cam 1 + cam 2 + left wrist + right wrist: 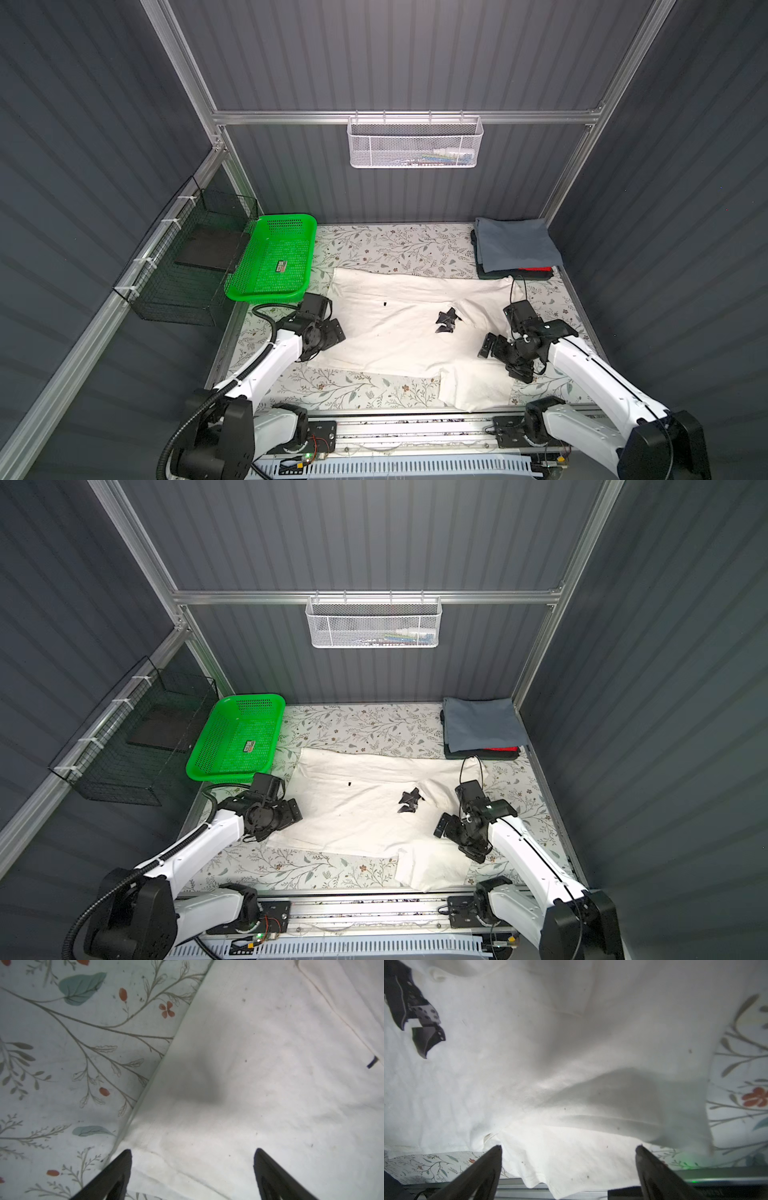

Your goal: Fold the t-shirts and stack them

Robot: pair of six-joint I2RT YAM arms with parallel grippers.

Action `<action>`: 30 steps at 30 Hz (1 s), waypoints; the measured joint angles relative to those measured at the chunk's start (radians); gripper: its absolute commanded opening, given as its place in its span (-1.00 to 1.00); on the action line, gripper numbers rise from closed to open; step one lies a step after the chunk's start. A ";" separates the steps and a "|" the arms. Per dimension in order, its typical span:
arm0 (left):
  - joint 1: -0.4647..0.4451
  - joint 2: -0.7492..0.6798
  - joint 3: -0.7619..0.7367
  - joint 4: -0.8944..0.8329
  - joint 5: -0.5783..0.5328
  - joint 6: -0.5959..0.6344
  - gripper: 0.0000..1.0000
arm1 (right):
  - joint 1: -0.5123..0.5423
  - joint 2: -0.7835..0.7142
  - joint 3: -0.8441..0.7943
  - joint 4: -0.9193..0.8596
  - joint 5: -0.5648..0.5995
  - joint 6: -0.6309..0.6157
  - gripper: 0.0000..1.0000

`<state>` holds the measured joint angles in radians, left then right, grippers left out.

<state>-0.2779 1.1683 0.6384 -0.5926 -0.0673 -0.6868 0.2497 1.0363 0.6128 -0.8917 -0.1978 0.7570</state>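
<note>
Pinch both layers of cream tee (395, 332) at hem with left fingers (116, 1176), near sleeve with right fingers (483, 1167), both pairs apart and empty; lift evenly.

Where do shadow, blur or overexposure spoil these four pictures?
Left wrist view: a soft dark shadow lies on the cream-white cotton t-shirt near its edge. Right wrist view: the shirt's shadowed fold and the floral table covering are blurred. Both top views: even light, shirt's creases nearly washed out.
</note>
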 measured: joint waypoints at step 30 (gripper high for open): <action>0.000 0.035 -0.073 -0.042 0.008 -0.014 0.43 | 0.115 0.006 -0.121 -0.023 0.049 0.105 0.38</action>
<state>-0.2779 1.2030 0.5655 -0.6346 -0.0597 -0.7010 0.3649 1.0420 0.4915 -0.9142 -0.1490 0.8623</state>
